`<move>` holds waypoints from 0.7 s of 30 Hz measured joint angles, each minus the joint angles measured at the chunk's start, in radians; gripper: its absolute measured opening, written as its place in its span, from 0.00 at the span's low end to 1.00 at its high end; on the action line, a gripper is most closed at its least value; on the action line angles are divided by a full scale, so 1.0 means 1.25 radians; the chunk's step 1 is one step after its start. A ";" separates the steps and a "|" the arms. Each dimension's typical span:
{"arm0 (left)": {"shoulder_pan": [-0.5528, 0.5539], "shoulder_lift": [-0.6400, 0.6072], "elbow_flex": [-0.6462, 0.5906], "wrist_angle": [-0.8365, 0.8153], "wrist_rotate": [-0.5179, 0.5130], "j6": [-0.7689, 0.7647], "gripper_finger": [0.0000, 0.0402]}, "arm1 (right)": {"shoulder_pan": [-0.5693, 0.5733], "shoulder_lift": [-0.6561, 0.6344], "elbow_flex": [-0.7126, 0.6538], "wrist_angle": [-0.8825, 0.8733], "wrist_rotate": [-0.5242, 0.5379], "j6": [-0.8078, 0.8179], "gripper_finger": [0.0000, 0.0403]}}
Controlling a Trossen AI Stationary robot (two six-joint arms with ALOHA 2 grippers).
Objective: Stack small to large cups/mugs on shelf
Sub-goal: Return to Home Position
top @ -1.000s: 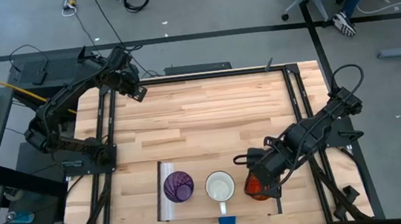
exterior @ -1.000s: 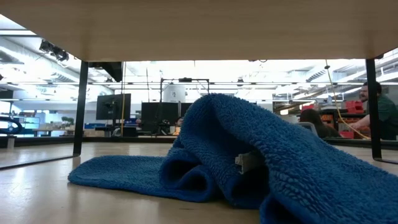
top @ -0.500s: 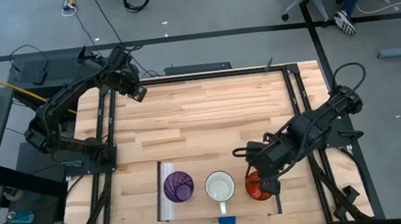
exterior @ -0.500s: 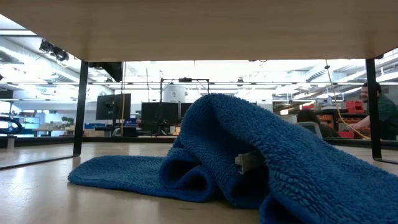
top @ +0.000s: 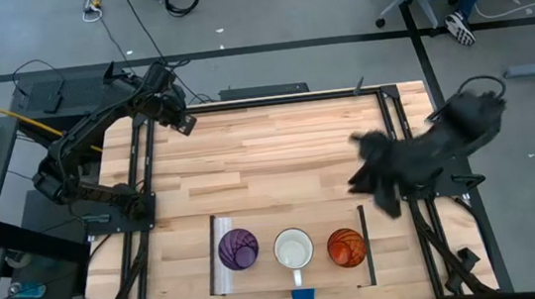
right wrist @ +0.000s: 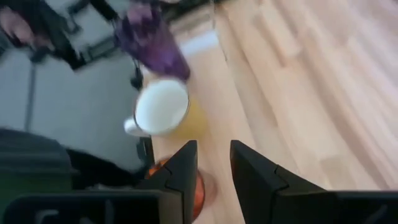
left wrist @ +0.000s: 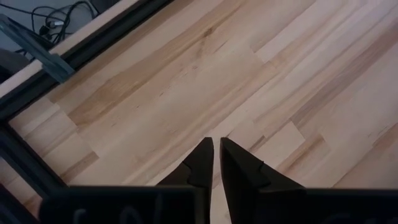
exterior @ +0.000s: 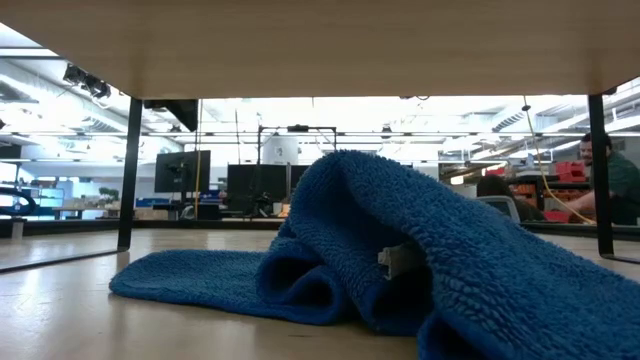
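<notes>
Three cups stand in a row on the pale shelf [top: 265,224] at the table's near edge: the purple tumbler [top: 238,249] on the left, the white mug [top: 294,250] in the middle, the orange tumbler [top: 347,247] on the right. My right gripper [right wrist: 214,163] is open and blurred in the high view [top: 385,205], up and to the right of the orange tumbler [right wrist: 198,190] and touching nothing. The right wrist view also shows the mug [right wrist: 163,109] and the purple tumbler [right wrist: 149,40]. My left gripper [left wrist: 215,148] is shut over the table's far left corner [top: 183,121].
The shelf has a shiny metal strip [top: 214,258] on its left short edge and a thin dark rail [top: 366,244] on its right. Dark frame rails [top: 397,126] run along the table's sides. A blue towel [exterior: 350,250] fills the low view. Bare slatted tabletop [top: 268,154] lies beyond the shelf.
My right gripper has come off the orange tumbler, risen and swung quickly toward the table's right and far side. The orange tumbler stays standing on the shelf, right of the mug. The left arm has kept still.
</notes>
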 joint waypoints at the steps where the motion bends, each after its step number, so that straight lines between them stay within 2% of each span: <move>1: 0.000 0.000 0.000 0.003 0.000 0.000 0.09 | 0.000 -0.016 0.004 0.000 0.007 0.000 0.26; 6: 0.000 0.000 0.000 0.010 0.000 -0.014 0.10 | -0.002 -0.100 0.011 -0.001 0.011 -0.007 0.26; 10: 0.000 0.000 0.000 0.013 0.000 -0.031 0.10 | -0.002 -0.153 0.012 -0.001 0.035 0.036 0.26; 15: -0.005 0.000 0.000 0.009 0.000 -0.134 0.09 | -0.002 -0.186 0.012 -0.001 0.051 -0.091 0.25; 18: -0.011 0.000 0.000 0.022 0.006 -0.133 0.08 | -0.002 -0.205 0.012 -0.001 0.087 -0.113 0.25; 21: -0.029 -0.011 0.000 0.068 0.059 -0.133 0.09 | -0.002 -0.223 0.012 0.000 0.093 -0.117 0.25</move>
